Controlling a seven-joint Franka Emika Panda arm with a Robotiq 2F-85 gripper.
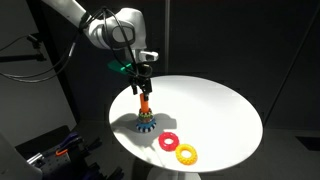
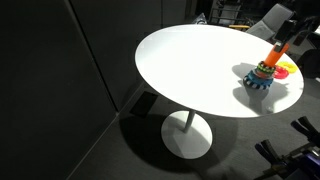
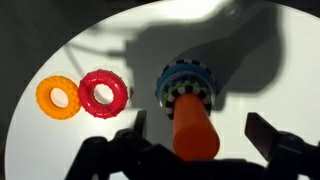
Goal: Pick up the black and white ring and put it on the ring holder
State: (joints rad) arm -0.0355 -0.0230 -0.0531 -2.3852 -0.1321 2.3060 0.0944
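Note:
The ring holder (image 3: 172, 76) has a blue round base and an upright orange peg (image 3: 193, 128). The black and white ring (image 3: 168, 95) sits around the peg, low down on the base. My gripper (image 3: 197, 135) is open and empty, directly above the holder, with one finger on each side of the peg's top and apart from it. In both exterior views the gripper (image 1: 142, 88) (image 2: 283, 40) hovers over the holder (image 1: 146, 124) (image 2: 262, 80).
A red ring (image 3: 103, 93) (image 1: 168, 141) and a yellow ring (image 3: 57, 97) (image 1: 186, 153) lie flat beside the holder on the round white table (image 1: 215, 105) (image 2: 190, 65). The holder stands near the table's edge. The surroundings are dark.

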